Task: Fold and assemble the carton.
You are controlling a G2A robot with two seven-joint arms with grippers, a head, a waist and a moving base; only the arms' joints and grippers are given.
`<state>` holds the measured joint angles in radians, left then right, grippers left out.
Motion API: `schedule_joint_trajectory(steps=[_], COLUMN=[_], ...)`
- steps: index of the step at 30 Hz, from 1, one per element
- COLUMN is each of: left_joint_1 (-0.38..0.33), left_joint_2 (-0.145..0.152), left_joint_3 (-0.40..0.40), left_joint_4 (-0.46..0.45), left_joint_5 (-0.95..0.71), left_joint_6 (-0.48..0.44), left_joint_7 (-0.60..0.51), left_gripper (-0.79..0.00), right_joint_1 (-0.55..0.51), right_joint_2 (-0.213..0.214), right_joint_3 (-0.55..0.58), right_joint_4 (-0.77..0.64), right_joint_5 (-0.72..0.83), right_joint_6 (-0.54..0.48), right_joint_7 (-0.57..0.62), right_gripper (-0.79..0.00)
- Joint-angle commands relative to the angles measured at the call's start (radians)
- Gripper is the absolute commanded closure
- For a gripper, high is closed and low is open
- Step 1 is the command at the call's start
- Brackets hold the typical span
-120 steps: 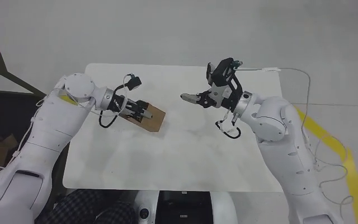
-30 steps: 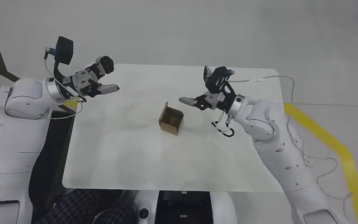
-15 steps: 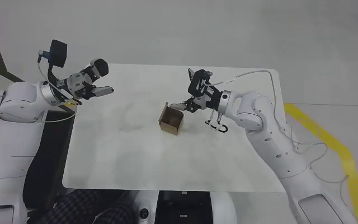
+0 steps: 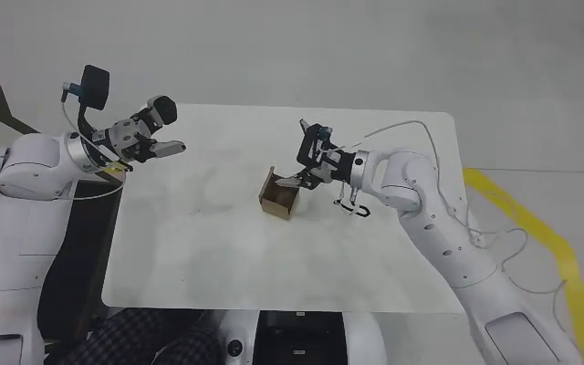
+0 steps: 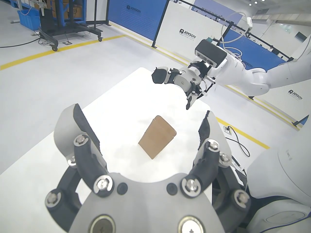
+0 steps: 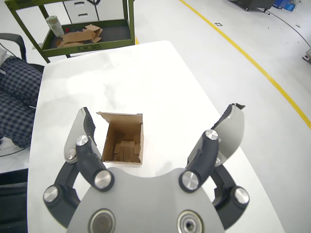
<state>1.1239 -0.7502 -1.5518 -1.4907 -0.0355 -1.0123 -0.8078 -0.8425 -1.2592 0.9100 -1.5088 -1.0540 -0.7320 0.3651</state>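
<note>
The brown carton [image 4: 278, 193] stands near the middle of the white table [image 4: 274, 265], its top open. Folded flaps line its bottom in the right wrist view, where the carton [image 6: 124, 139] lies just beside one finger. My right gripper [image 4: 288, 181] hovers open well above the carton, nothing between its fingers [image 6: 85, 122]. My left gripper [image 4: 175, 145] is held open and empty over the table's left edge, well away from the carton. In the left wrist view the carton [image 5: 158, 138] shows a closed side, and the right gripper [image 5: 188, 103] hangs above it.
A black cable loop [image 4: 358, 208] dangles under the right arm near the carton. Off the table's far end stands a green cart [image 6: 85, 37] holding cardboard scraps. A chair with chequered cloth [image 6: 14, 93] sits next to the table.
My left gripper let go of the carton and drew back to the table's left edge. The carton now stands upright mid-table. My right gripper has moved left and down toward it.
</note>
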Motion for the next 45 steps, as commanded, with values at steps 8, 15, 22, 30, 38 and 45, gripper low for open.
schedule_joint_trajectory(steps=[8,15,22,30,38,45], left_joint_1=[0.0,0.0,0.0,0.0,0.0,0.0], left_joint_2=[0.0,0.0,0.0,0.0,0.0,0.0], left_joint_3=[0.0,0.0,0.0,0.0,0.0,0.0], left_joint_4=[0.0,0.0,0.0,0.0,0.0,0.0], left_joint_5=[0.0,0.0,0.0,0.0,0.0,0.0], left_joint_6=[0.0,0.0,0.0,0.0,0.0,0.0], left_joint_7=[0.0,0.0,0.0,0.0,0.0,0.0], left_gripper=[-0.785,-0.785,-0.785,-0.785,-0.785,-0.785], right_joint_1=[0.068,0.127,0.196,0.267,0.331,0.375], right_joint_2=[-0.029,-0.061,-0.092,-0.132,-0.167,-0.18], right_joint_3=[-0.099,-0.17,-0.23,-0.289,-0.353,-0.386], right_joint_4=[0.151,0.29,0.402,0.514,0.614,0.678], right_joint_5=[-0.095,-0.167,-0.222,-0.257,-0.311,-0.325], right_joint_6=[-0.113,-0.128,-0.176,-0.246,-0.28,-0.28], right_joint_7=[-0.181,-0.303,-0.387,-0.488,-0.546,-0.609], right_gripper=[-0.785,-0.785,-0.785,-0.434,-0.354,-0.299])
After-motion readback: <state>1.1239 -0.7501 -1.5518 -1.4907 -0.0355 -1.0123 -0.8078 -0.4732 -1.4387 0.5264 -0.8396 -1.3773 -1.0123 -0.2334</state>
